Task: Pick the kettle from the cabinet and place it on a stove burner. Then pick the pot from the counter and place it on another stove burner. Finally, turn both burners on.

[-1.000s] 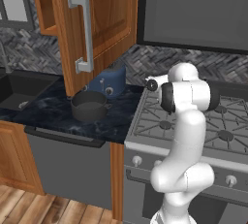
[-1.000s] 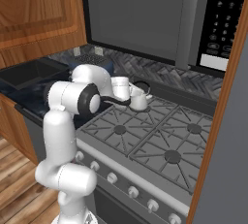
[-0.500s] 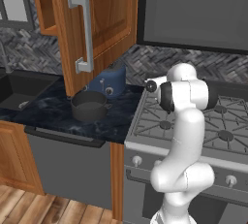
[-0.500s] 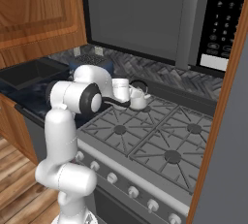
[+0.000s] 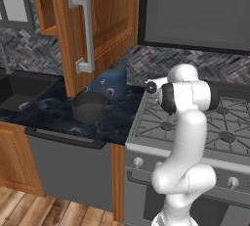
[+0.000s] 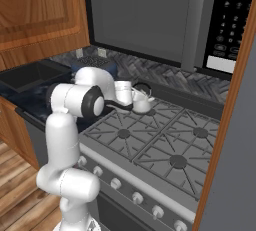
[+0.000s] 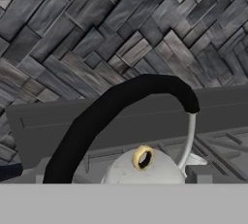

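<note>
The small white kettle (image 6: 141,101) stands upright on the rear left stove burner (image 6: 145,111) of the grey range. My gripper (image 6: 129,97) hovers just to its left, open and holding nothing. In the hand view the kettle's (image 7: 145,170) black arched handle (image 7: 111,109) curves close in front of the camera, with the gold lid knob (image 7: 143,157) below it. The dark grey pot (image 5: 89,106) sits on the marbled counter (image 5: 53,115), left of the range. The wooden cabinet door (image 5: 100,19) hangs open above the pot.
A blue toaster (image 5: 110,83) stands behind the pot, against the herringbone backsplash. A dark sink (image 5: 19,89) lies further left. The range's other burners (image 6: 172,161) are bare, and round knobs (image 6: 116,183) line its front. A microwave (image 6: 230,25) hangs at upper right.
The jaws have widened by a last small bit. The arm, the kettle and the pot stand as before.
</note>
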Robot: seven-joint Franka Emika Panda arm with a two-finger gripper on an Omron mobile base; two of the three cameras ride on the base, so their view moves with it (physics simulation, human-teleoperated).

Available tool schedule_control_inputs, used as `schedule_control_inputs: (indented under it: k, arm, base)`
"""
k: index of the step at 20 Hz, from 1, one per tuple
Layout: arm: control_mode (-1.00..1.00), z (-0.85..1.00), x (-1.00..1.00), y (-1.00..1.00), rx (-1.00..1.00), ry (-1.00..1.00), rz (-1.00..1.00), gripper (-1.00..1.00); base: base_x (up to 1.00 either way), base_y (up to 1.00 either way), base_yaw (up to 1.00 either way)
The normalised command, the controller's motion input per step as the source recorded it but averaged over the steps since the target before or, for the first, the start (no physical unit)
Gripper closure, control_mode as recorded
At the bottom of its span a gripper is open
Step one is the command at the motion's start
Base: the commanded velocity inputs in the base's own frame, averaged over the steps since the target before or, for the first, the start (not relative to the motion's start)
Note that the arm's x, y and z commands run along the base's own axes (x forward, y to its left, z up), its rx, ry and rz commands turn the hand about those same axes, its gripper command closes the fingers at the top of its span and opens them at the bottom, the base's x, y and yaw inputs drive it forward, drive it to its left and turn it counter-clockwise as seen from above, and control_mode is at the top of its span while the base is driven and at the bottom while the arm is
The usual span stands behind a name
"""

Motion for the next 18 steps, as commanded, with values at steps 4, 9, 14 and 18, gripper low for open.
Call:
schedule_control_inputs:
  k: [4,9,14,18]
  arm:
    - [-1.0,-0.14,-0.15,0.18,0.0,-0.02,0.0,-1.0]
    - [-1.0,-0.09,-0.06,0.07,0.0,-0.02,0.0,-1.0]
    - [-1.0,-0.09,0.0,0.0,0.0,-0.05,0.0,-1.0]
    - [-1.0,-0.11,0.03,0.0,0.0,-0.06,0.01,-1.0]
  base:
    - [0.0,0.0,0.0]
    - [0.0,0.0,0.0]
    - [0.0,0.0,0.0]
    - [0.0,0.0,0.0]
